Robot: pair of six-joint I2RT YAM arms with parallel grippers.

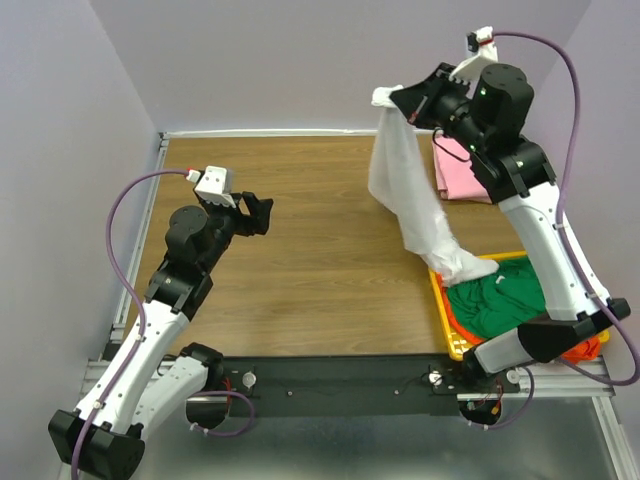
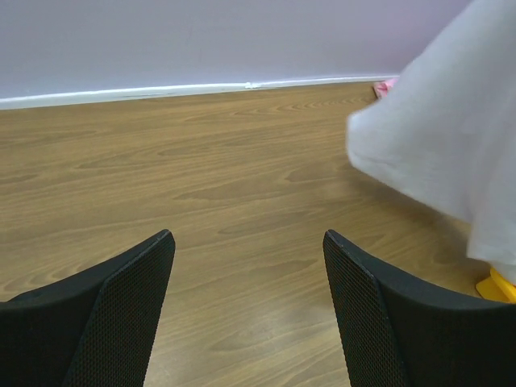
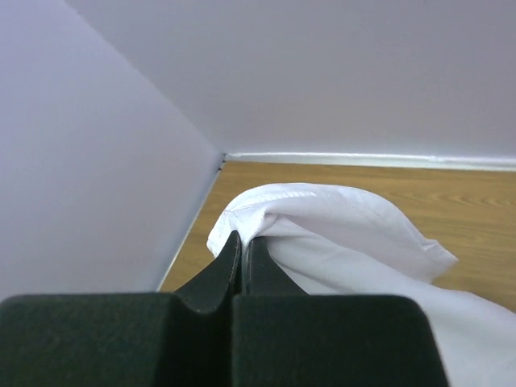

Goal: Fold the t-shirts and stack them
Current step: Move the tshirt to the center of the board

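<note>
Hanging from the closed right gripper (image 1: 398,100) (left gripper (image 1: 258,214) open wide, empty), the white t-shirt (image 1: 408,200) is not yet folded; the pink t-shirt (image 1: 462,176) seems done, green t-shirt (image 1: 497,300) and orange t-shirt (image 1: 592,350) wait.

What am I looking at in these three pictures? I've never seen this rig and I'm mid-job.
Two robot arms stand at the near edge of a wooden table. One picture looks down from above and behind them; the other two come from a camera on each wrist, the black shapes being that arm's own fingers. The right gripper is shut on a white t-shirt, held up with its lower end reaching the yellow basket, which holds a green t-shirt and orange cloth. A pink t-shirt lies flat on the table beyond. The left gripper is open, holding nothing.
</note>
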